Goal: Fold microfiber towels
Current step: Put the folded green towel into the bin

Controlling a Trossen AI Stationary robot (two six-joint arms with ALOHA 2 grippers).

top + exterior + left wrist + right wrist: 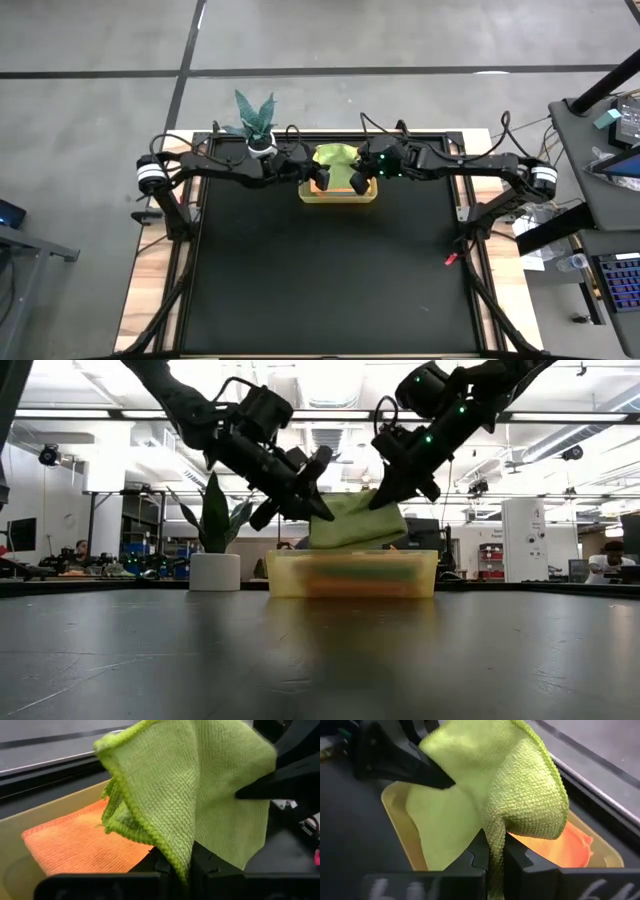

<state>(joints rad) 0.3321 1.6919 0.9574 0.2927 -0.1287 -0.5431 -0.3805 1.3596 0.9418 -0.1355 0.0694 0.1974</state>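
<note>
Lime-green microfiber cloth hung in the air just above the translucent yellow-green bin, stretched between the two grippers at the far edge of the black surface. From the left, the left arm reached in and sloped down toward the bin, and the left gripper was clamped tight on one corner of the green cloth, its dark fingers pinching the stitched hem. Opposite it, the right arm came in from the right, also angled downward, and the right gripper was likewise closed on the cloth's other corner, with the fabric folded over its fingers. Below the lifted cloth, an orange towel lay flat inside the bin. A potted plant stood on the surface just beside the left arm, to the left of the bin.
</note>
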